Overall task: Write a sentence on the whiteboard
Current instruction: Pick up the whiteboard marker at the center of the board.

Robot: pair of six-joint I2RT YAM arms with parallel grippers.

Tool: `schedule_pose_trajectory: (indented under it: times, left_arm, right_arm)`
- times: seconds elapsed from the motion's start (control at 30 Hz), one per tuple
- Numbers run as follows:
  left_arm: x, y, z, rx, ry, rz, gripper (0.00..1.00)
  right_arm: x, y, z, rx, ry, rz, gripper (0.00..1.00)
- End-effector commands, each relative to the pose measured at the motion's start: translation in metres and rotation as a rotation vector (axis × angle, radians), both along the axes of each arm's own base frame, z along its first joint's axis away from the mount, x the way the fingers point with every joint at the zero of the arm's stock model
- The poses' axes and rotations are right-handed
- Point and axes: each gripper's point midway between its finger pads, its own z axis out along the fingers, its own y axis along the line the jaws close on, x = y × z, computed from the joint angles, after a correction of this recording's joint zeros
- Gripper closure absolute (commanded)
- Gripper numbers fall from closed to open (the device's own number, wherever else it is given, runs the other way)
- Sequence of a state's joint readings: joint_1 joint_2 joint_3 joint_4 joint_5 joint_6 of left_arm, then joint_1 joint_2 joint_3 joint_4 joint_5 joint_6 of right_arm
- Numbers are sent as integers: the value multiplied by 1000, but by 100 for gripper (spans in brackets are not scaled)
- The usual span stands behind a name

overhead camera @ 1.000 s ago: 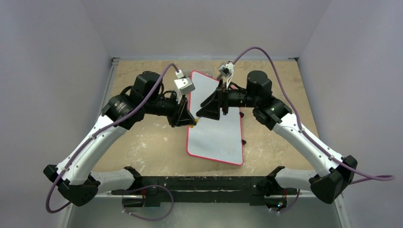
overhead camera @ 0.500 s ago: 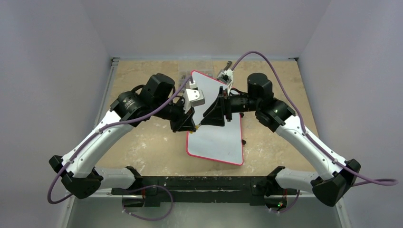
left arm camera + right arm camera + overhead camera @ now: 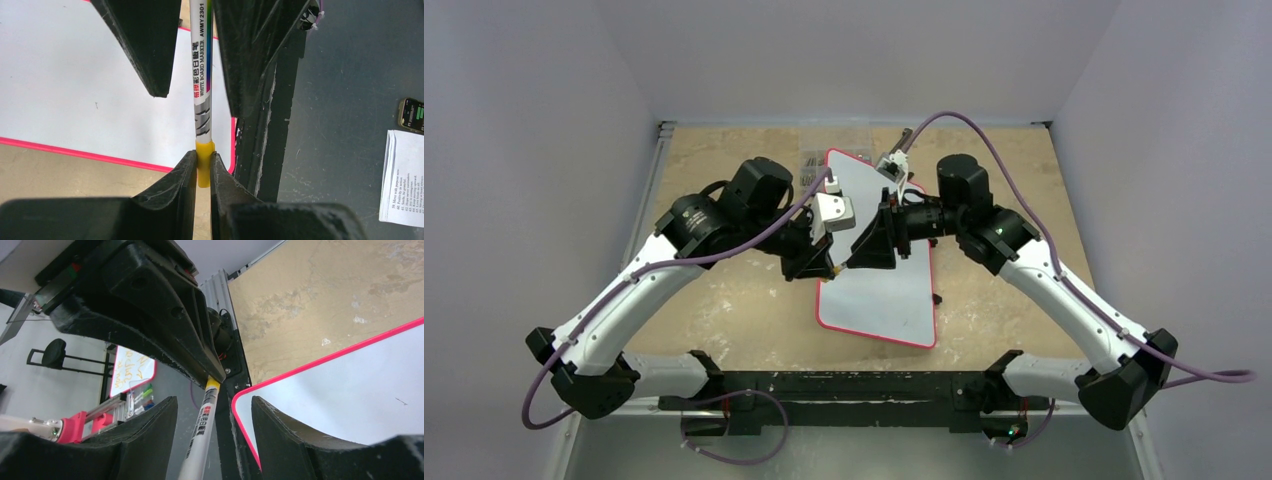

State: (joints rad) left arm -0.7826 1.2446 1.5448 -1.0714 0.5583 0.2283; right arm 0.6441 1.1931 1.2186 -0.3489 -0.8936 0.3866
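My left gripper (image 3: 202, 159) is clenched on the yellow cap (image 3: 204, 147) of the marker (image 3: 202, 75), holding it well above the left edge of the whiteboard (image 3: 879, 290). My right gripper (image 3: 214, 401) straddles the barrel. Its jaws stand apart with a gap showing beside the barrel, so it is not yet gripping. Purpose, as I judge it: one gripper anchors the cap while the other takes the barrel, so the two can be pulled apart. The whiteboard lies flat beneath both grippers. No sentence shows on its visible surface.
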Motion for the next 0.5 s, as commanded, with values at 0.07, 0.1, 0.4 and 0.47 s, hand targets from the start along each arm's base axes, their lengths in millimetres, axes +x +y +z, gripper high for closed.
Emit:
schedule_pose_trajectory:
  times: [0.07, 0.1, 0.4, 0.47]
  left_arm:
    - [-3, -6, 3, -20, -19, -45, 100]
    - [-2, -6, 2, -18, -20, -42, 100]
    - [4, -8, -6, 12, -14, -25, 100]
    - [6, -8, -7, 21, -16, -20, 100]
  right_arm:
    - [0, 4, 5, 2, -10, 39, 48]
    - [0, 4, 4, -3, -8, 40, 49]
    - [2, 5, -8, -26, -3, 47, 55]
    - [2, 5, -8, -25, -2, 50, 56]
